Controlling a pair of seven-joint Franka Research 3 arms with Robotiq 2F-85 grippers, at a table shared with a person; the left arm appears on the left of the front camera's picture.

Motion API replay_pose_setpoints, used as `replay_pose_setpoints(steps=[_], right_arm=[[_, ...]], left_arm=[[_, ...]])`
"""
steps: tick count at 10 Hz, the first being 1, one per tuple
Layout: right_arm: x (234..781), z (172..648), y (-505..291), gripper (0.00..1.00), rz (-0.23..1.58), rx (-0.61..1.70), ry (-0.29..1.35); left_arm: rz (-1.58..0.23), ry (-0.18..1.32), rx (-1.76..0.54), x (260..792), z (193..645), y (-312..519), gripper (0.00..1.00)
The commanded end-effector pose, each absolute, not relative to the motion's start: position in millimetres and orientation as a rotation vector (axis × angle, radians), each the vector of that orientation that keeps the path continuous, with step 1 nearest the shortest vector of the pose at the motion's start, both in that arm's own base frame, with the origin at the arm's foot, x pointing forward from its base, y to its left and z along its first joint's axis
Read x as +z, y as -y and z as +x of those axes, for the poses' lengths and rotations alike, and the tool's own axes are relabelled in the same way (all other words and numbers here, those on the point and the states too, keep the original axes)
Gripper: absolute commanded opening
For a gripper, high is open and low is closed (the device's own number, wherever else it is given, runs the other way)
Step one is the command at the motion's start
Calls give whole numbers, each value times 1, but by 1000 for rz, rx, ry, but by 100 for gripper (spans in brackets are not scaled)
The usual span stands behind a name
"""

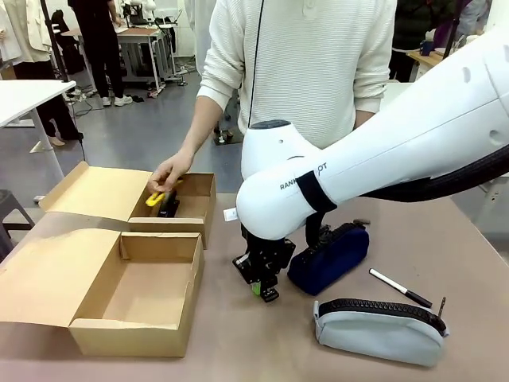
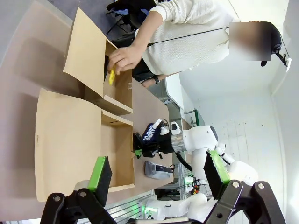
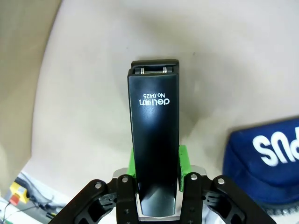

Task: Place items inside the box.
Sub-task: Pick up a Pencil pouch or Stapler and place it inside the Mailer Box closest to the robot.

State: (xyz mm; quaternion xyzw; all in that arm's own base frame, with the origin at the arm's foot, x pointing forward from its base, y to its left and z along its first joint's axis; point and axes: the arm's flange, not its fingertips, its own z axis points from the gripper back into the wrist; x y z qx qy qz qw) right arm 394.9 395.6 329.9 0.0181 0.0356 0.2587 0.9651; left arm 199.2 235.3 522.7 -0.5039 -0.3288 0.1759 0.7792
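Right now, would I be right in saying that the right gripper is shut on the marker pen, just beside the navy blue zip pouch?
Not quite: the right gripper is shut on the black stapler, as the right wrist view shows. The marker pen lies on the table by the grey pencil case. The navy blue zip pouch is indeed beside the gripper.

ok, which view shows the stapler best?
Right wrist view: the stapler runs up the middle, top face and print readable, the right gripper shut on its sides. Front view: the arm hides most of it. Left wrist view: far off, too small to tell from the gripper.
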Motion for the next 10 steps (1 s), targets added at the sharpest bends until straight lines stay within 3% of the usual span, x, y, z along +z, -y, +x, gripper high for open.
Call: replay_pose_setpoints(steps=[1, 3, 4, 7, 8, 10], right_arm=[[371, 382, -382, 0, 66, 519, -95], [382, 372, -381, 0, 79, 485, -125], [383, 375, -379, 9, 59, 409, -157], [382, 378, -388, 9, 56, 489, -101], [384, 375, -386, 37, 54, 470, -129], [406, 344, -404, 37, 177, 420, -141]], left_arm=[[-1095, 730, 361, 524, 200, -234, 100], [-1095, 730, 361, 524, 200, -234, 100], [-1095, 730, 361, 524, 200, -234, 100], [-1095, 730, 361, 524, 200, -234, 100], [-1095, 730, 361, 524, 200, -234, 100], [-1095, 730, 361, 524, 200, -234, 100]])
